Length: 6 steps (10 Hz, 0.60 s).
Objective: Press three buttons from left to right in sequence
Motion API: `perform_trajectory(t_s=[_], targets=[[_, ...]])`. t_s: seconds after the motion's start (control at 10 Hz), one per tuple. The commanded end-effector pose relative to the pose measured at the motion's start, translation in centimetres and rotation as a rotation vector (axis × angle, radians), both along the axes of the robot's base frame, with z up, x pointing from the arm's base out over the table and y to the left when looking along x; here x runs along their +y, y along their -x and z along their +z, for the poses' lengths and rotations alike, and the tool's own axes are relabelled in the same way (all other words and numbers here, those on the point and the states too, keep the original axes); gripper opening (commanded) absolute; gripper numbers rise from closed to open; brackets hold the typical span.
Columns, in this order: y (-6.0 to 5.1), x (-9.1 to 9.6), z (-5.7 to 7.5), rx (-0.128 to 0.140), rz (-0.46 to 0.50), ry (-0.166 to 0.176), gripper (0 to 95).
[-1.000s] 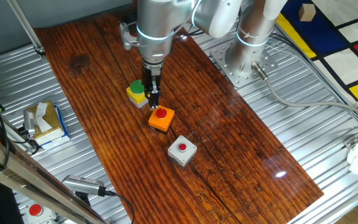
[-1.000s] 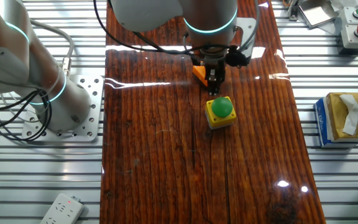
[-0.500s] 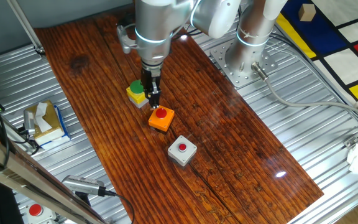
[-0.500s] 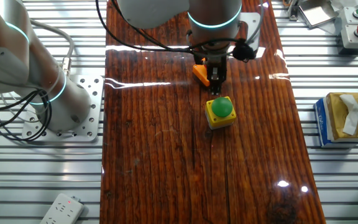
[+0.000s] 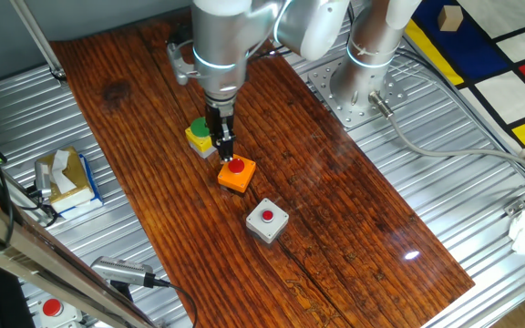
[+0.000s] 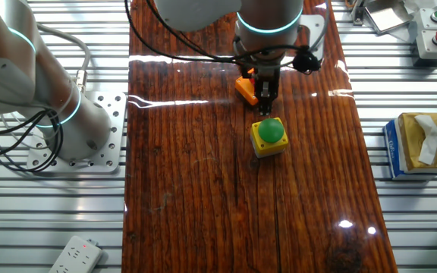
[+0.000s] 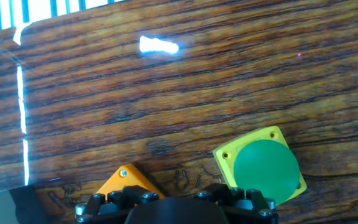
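Three button boxes stand in a row on the wooden board [image 5: 335, 210]: a yellow one with a green cap [image 5: 201, 135], an orange one with a red cap [image 5: 236, 173] and a grey one with a red cap [image 5: 267, 220]. My gripper [image 5: 225, 151] points down, its tips between the yellow box and the orange box, well above the board. In the other fixed view the gripper [image 6: 265, 107] is just behind the green cap [image 6: 269, 133] and hides part of the orange box [image 6: 243, 88]. The hand view shows the green cap [image 7: 266, 171] and an orange corner [image 7: 126, 180]; my fingers show at its bottom edge.
A tissue box [image 5: 62, 178] lies left of the board on the metal table. A pale-bodied button box [image 6: 433, 30] stands at the far corner. The arm's base [image 5: 358, 87] is bolted beside the board. A power strip [image 6: 74, 254] lies near the front.
The gripper has stayed between the orange box and the yellow box with the green cap. The buttons have not moved.
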<state>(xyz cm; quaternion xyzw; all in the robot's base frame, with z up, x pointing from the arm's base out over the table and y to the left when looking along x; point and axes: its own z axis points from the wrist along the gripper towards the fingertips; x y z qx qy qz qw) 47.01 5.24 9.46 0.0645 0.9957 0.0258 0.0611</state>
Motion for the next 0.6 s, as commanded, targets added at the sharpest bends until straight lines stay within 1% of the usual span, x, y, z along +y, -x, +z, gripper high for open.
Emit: perform_trajectory(t_s=[0.1, 0.2, 0.4, 0.6], targets=[[0.01, -0.03, 0.13, -0.004, 0.014, 0.026, 76.0], [0.01, -0.03, 0.13, -0.014, 0.004, 0.023, 76.0], [0.01, -0.03, 0.13, 0.004, -0.019, 0.023, 76.0], [0.01, -0.03, 0.13, 0.011, 0.030, 0.021, 76.0]])
